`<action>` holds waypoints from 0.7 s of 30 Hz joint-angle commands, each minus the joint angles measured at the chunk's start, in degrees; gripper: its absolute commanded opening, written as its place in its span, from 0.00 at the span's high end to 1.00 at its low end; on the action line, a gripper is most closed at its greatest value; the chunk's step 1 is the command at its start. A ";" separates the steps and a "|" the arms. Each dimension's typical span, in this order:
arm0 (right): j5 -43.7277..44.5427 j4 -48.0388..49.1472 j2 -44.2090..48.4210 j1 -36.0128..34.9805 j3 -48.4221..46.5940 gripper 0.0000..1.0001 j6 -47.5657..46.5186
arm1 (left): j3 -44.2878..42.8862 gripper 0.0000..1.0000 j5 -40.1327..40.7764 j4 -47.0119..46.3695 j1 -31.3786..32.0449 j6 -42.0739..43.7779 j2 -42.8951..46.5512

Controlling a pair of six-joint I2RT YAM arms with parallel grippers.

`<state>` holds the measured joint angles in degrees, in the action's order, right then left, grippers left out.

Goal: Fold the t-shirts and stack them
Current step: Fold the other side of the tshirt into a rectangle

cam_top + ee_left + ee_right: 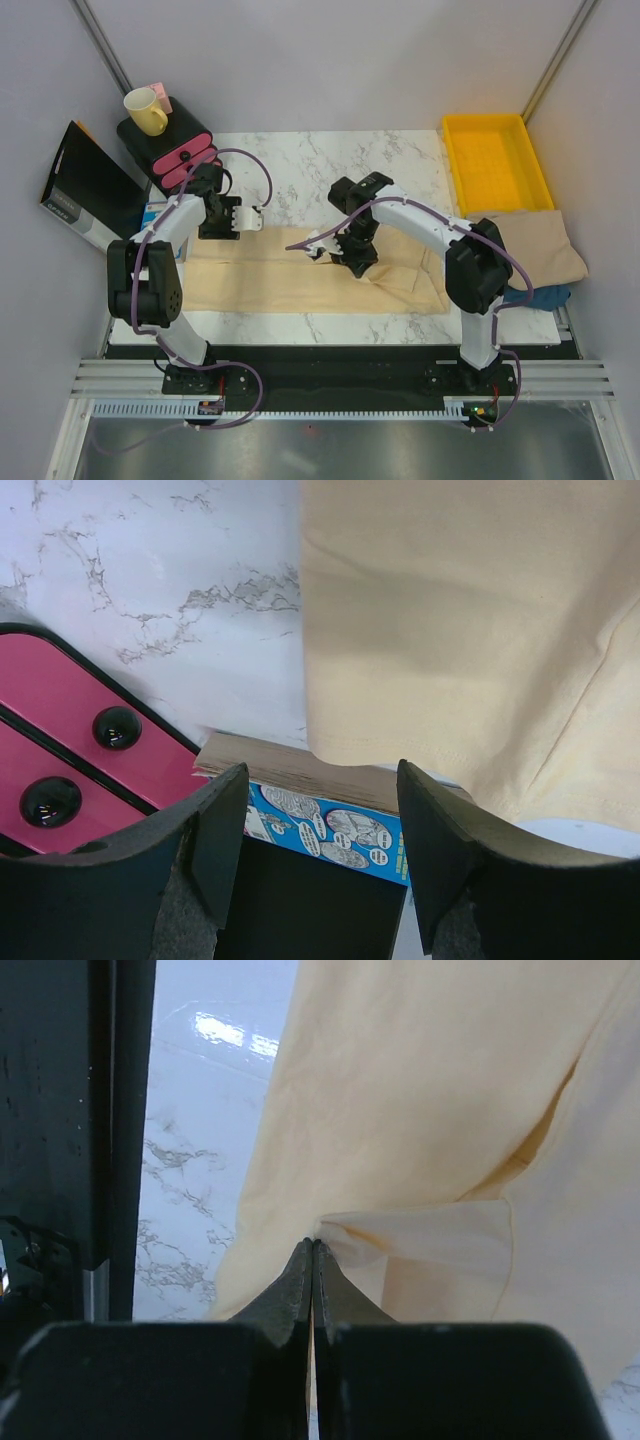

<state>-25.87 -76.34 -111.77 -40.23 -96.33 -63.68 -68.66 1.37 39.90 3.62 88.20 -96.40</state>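
Well, at the far left we see a yellow mug (146,110) standing on a pink and black case (168,147), with a blue printed box (154,212) just beside the marble table (300,160).

The left gripper (243,218) hangs over the left end of the spread t-shirt (290,282). Its 2 fingers stand wide apart with nothing between them. In the left wrist view the shirt's hemmed edge (470,630) lies just beyond the right finger (435,830), apart from it. The case (60,715) and the box (330,830) sit below the left gripper (322,776).

Toward the middle, the right gripper (326,250) is above the shirt, in from its upper edge. In the right wrist view its fingers (298,1290) are pressed together, and a small raised fold of cream cloth (420,1090) meets their tips, so we read it as pinched.

Further right, 1 folded t-shirt (540,245) rests on a blue cloth (548,297) at the table's edge. A yellow tray (495,160) sits just behind it.
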 commanded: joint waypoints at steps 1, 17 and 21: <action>-3.49 -7.25 2.78 -2.13 1.59 0.98 0.66 | -1.47 0.32 -2.32 -1.31 0.16 1.88 -0.10; 3.71 4.51 4.10 6.11 2.64 0.74 9.62 | -0.33 0.32 -3.65 -3.25 0.25 3.11 -1.86; 9.86 13.30 1.20 11.83 4.13 1.00 11.65 | -1.03 0.32 -3.21 -3.25 0.34 3.12 -2.12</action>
<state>-21.89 -72.05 -109.54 -32.27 -93.62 -54.87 -68.60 -0.45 37.74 3.64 89.49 -97.91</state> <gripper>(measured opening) 0.025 0.681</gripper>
